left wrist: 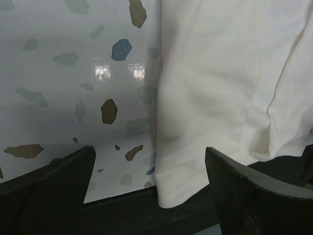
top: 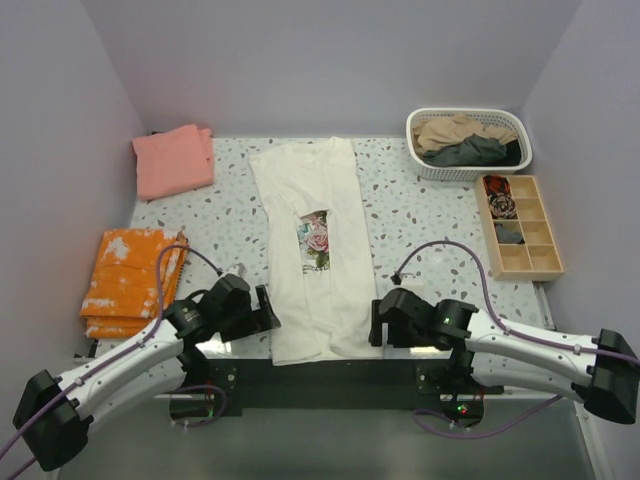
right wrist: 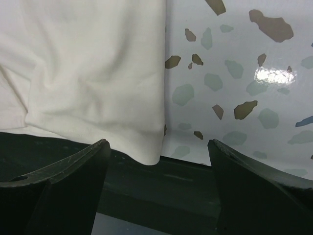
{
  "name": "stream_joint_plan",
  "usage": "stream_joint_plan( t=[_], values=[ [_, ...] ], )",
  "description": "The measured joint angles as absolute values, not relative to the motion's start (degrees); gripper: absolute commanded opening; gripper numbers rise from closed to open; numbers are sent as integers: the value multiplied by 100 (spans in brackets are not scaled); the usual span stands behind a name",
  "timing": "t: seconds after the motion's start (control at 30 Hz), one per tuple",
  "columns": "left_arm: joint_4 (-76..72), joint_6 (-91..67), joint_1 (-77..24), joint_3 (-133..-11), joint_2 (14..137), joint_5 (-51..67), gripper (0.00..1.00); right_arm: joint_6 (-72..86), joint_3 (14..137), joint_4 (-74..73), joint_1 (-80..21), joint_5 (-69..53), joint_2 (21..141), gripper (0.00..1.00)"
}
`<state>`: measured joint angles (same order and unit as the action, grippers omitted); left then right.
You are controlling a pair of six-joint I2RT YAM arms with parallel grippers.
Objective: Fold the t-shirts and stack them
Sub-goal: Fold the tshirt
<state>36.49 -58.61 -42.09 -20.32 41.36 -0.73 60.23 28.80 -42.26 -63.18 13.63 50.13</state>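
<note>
The cream t-shirt (top: 312, 250) with a rose print lies lengthwise down the middle of the table, folded into a long strip, its near end hanging over the table's front edge. My left gripper (top: 268, 310) is open at the strip's near left corner (left wrist: 181, 191). My right gripper (top: 376, 322) is open at its near right corner (right wrist: 146, 147). Neither holds cloth. A folded salmon-pink t-shirt (top: 175, 160) lies at the back left. Tan and dark grey t-shirts (top: 465, 140) lie crumpled in the basket.
A white laundry basket (top: 470, 170) stands at the back right. A wooden divided tray (top: 520, 228) with small items sits at the right. A folded orange-and-white cloth stack (top: 130, 280) lies at the left. A black strip (top: 320, 385) runs along the table's front edge.
</note>
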Motion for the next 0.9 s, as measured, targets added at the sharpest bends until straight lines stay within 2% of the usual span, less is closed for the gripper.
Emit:
stream_joint_plan(
  t=[0.1, 0.17, 0.27, 0.3, 0.33, 0.67, 0.73, 0.77, 0.9],
  values=[
    [3371, -5902, -4209, -1953, 4241, 69, 100, 6038, 2681, -4014, -6292, 1197, 5103, 84],
    [3164, -5911, -4209, -1883, 4250, 161, 96, 6042, 2561, -3868, -6252, 1087, 5146, 83],
    [2867, -5937, -4209, -1787, 4278, 283, 81, 6034, 2456, -3671, -6178, 978, 5207, 81],
    [2783, -5944, -4209, -1754, 4305, 325, 73, 6029, 2449, -3588, -6152, 939, 5214, 81],
    [2714, -5944, -4209, -1730, 4318, 368, 70, 6027, 2438, -3518, -6132, 923, 5218, 81],
    [3028, -5940, -4259, -1588, 4016, 829, 63, 5916, 2429, -3048, -5996, 722, 5435, 80],
    [3179, -5944, -4283, -1544, 3896, 919, 55, 5889, 2471, -3037, -5994, 711, 5522, 80],
    [3234, -5944, -4294, -1522, 3859, 956, 47, 5878, 2502, -3035, -5994, 703, 5579, 80],
    [3208, -5955, -4388, -1413, 3955, 1133, 36, 5817, 2558, -2842, -5992, 633, 5789, 75]
  ],
)
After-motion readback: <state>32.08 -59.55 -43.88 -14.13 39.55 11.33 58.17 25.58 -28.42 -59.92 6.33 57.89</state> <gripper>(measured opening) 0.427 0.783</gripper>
